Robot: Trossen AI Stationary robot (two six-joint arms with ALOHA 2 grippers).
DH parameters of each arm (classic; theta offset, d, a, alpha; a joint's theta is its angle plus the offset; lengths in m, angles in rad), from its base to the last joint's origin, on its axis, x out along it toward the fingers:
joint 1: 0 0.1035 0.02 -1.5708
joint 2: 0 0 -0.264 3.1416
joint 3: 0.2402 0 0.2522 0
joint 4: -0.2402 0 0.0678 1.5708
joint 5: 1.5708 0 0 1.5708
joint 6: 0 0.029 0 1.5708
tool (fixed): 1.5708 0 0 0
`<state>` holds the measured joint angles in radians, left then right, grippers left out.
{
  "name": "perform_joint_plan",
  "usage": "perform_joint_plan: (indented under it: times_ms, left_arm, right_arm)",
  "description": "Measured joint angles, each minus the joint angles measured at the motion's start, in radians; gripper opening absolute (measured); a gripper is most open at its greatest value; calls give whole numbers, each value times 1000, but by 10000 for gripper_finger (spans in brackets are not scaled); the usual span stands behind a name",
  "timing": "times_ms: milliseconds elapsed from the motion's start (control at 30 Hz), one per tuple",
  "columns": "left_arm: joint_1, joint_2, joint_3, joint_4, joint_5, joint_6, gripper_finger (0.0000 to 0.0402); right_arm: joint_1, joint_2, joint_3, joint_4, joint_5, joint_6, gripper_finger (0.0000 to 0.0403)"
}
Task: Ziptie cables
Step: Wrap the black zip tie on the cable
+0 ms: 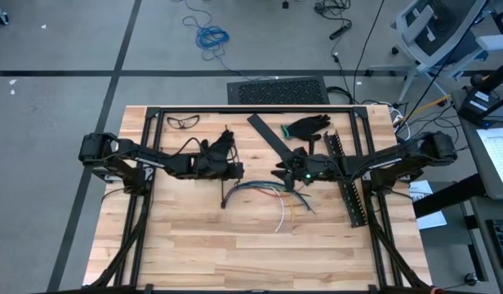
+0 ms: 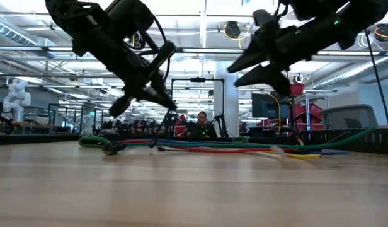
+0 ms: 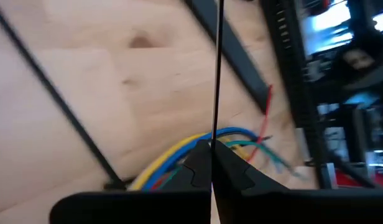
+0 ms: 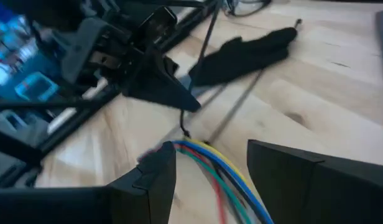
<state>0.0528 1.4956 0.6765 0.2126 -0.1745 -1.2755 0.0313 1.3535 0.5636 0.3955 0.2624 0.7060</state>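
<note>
The cables (image 1: 264, 188), thin yellow, blue, green, red and white wires, lie flat along the middle of the wooden table (image 1: 178, 245) and also show in the low view (image 2: 232, 146). My left gripper (image 3: 211, 149) hovers above their left end, shut on a thin black zip tie (image 3: 216, 74). My right gripper (image 4: 209, 146) stands open above the cables (image 4: 219, 180), one finger to each side, clear of them in the low view (image 2: 238, 72). The two grippers (image 1: 238, 170) (image 1: 286, 175) face each other over the bundle. My left gripper pinches the thin zip tie between its two shut fingertips, at the tie's near part (image 3: 214, 134). The tie sticks straight out beyond the fingertips, clear of the table. The fingers slant down from the table's left. How far back the tie reaches is hidden.
A black slotted strip (image 1: 349, 184) lies at the right, a flat black strip (image 1: 272, 135) slants at the far middle. A black glove (image 1: 307, 126) and glasses (image 1: 184, 122) lie near the far edge. Another thin black stick (image 3: 55, 93) lies on the wood. A person (image 2: 201, 123) sits beyond the table.
</note>
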Motion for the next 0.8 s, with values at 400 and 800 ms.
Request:
perform_joint_plan:
  times_ms: [400,800]
  left_arm:
    - [0,0,0,124,0,-2,0]
    - [0,0,0,124,24,-10,0]
  right_arm:
    - [-18,481,1,642,-35,124,185]
    - [7,646,270,545,-106,-24,185]
